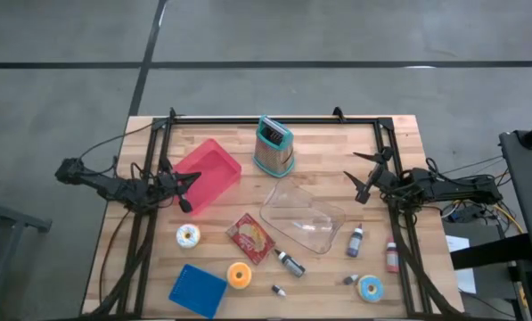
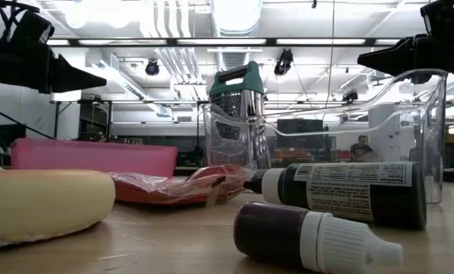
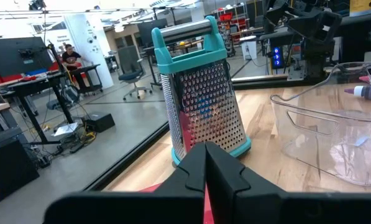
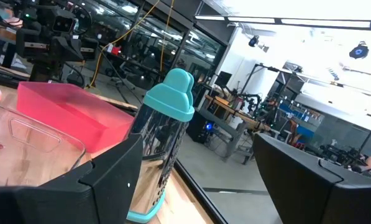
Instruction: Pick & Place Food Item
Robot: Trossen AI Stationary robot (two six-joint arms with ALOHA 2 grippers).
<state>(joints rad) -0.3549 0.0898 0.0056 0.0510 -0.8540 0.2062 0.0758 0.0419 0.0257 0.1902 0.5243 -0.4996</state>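
Donuts: a white one [image 1: 188,235], an orange one [image 1: 239,275] and a blue-rimmed one [image 1: 370,287] lie on the wooden desk [image 1: 399,143], near its front edge. In the low view only a pale donut [image 2: 36,205] shows, cut off at the frame edge. Left tool [image 1: 187,190], fingers pressed together, hangs beside the pink bin [image 1: 208,174]. Right tool [image 1: 360,178], fingers spread wide, hangs beside the clear tub [image 1: 303,216]. Grater [image 1: 274,145] stands upright at the desk's back; a red packet [image 1: 250,237] and small bottles [image 1: 356,240] lie in front of the tub. Beyond the desk: grey floor, ceiling lights, a seated person [image 3: 69,57].
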